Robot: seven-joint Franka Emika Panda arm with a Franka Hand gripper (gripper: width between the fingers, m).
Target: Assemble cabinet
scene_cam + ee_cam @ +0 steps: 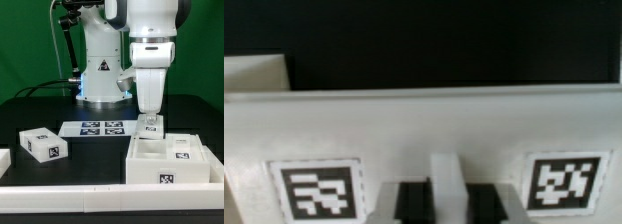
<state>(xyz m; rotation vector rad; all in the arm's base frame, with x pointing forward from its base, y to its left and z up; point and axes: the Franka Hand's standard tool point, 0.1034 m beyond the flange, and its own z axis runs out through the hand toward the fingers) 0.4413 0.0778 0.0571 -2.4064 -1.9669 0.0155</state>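
Cabinet (168,160) on the bench (20,115), near side, exterior view's right. My hand (152,127) straddles a thin rib at its far edge and pinches it. A loose block (42,145) lies well apart toward that view's left, so I judge some of the assembly remains.

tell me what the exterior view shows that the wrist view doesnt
Only the exterior view: the arm, the marker board, a small tagged block lying apart from the cabinet, and the cabinet's open compartments. Only the wrist view: two tags side by side on a cabinet wall, close up, with dark fingers either side of a thin white ridge. Both: the cabinet, the gripper low at it, and the black table.
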